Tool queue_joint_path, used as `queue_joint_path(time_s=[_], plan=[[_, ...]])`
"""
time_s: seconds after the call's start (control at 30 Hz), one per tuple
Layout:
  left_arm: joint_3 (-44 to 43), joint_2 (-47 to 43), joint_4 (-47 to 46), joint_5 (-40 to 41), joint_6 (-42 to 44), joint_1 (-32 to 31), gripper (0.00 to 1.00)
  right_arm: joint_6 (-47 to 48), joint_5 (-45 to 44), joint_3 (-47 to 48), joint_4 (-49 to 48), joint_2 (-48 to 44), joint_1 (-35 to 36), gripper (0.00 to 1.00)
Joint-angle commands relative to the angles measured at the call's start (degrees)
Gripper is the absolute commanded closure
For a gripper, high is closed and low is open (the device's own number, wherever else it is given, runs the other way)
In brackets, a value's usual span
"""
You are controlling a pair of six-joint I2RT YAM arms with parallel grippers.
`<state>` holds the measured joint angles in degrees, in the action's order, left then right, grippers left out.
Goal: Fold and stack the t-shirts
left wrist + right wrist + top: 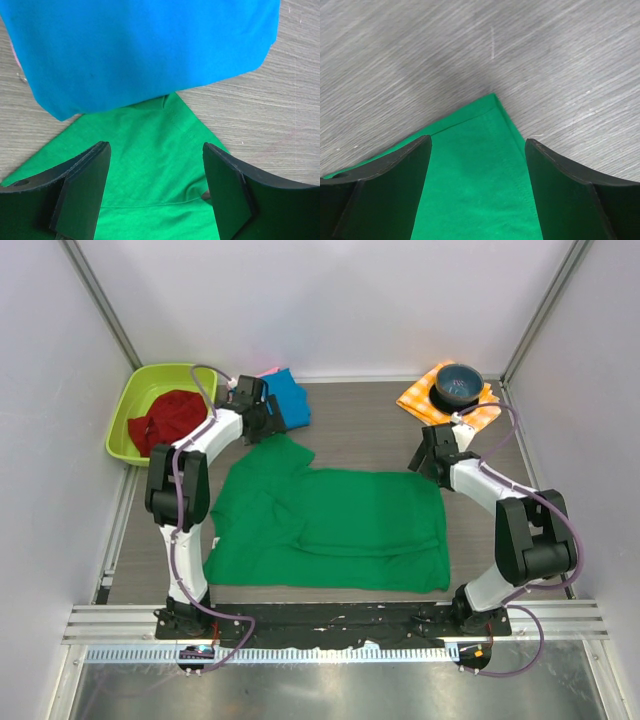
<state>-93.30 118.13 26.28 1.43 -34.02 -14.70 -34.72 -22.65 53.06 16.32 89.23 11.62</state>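
The bright green t-shirt [330,525] lies spread on the table with one sleeve folded inward. A folded blue t-shirt [292,400] sits at the back, with a pink one [268,372] peeking out beneath it. My left gripper [272,428] hovers open over the green sleeve tip [150,165], which lies between its fingers just in front of the blue t-shirt [145,50]. My right gripper [432,465] stands open astride the green shirt's far right corner [480,165]. Nothing is pinched by either gripper [156,165] [477,150].
A lime tub [125,410] holding a red cloth [165,420] stands at the back left. At the back right, a dark bowl [458,383] rests on an orange-and-white checked cloth [420,400]. White walls and metal posts enclose the table.
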Motion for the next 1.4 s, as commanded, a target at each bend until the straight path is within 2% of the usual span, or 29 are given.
queue_joint_path(time_s=[0.0, 0.17, 0.33, 0.67, 0.77, 0.83, 0.9, 1.03, 1.07, 1.37], plan=[[-0.7, -2.9, 1.3, -0.2, 0.3, -1.1, 0.22, -1.8, -0.4, -0.5, -2.5, 1.3, -1.7, 0.21], [-0.6, -2.8, 1.5, 0.1, -0.5, -1.6, 0.23, -2.2, -0.6, -0.3, -3.2, 3.8, -2.6, 0.21], [0.9, -3.6, 1.1, 0.3, -1.2, -1.7, 0.23, -2.4, 1.5, 0.5, -3.9, 6.4, -3.3, 0.25], [1.6, -3.9, 1.3, 2.3, -1.2, -1.7, 0.23, -2.5, 3.5, 0.1, -4.6, 9.4, -3.3, 0.4], [1.9, -4.0, 1.1, 2.3, -1.5, -1.6, 0.23, -2.4, 3.5, 0.6, -4.6, 10.7, -3.4, 0.52], [2.1, -4.0, 1.1, 2.3, -1.7, -1.6, 0.23, -2.4, 3.8, 1.2, -4.2, 11.7, -3.4, 0.57], [2.2, -4.1, 1.3, 2.5, -1.7, -1.6, 0.23, -2.5, 4.0, 1.4, -4.3, 12.3, -3.3, 0.67], [2.2, -4.1, 1.8, 2.8, -1.8, -1.6, 0.23, -2.1, 4.9, 1.9, -4.2, 13.3, -3.3, 0.91], [2.1, -4.2, 1.8, 2.9, -1.8, -1.7, 0.23, -2.2, 4.8, 1.9, -4.1, 13.3, -3.4, 0.99], [1.8, -3.8, 2.6, 3.7, -1.4, -1.7, 0.26, -1.8, 5.2, 0.7, -5.3, 11.1, -3.3, 0.99]])
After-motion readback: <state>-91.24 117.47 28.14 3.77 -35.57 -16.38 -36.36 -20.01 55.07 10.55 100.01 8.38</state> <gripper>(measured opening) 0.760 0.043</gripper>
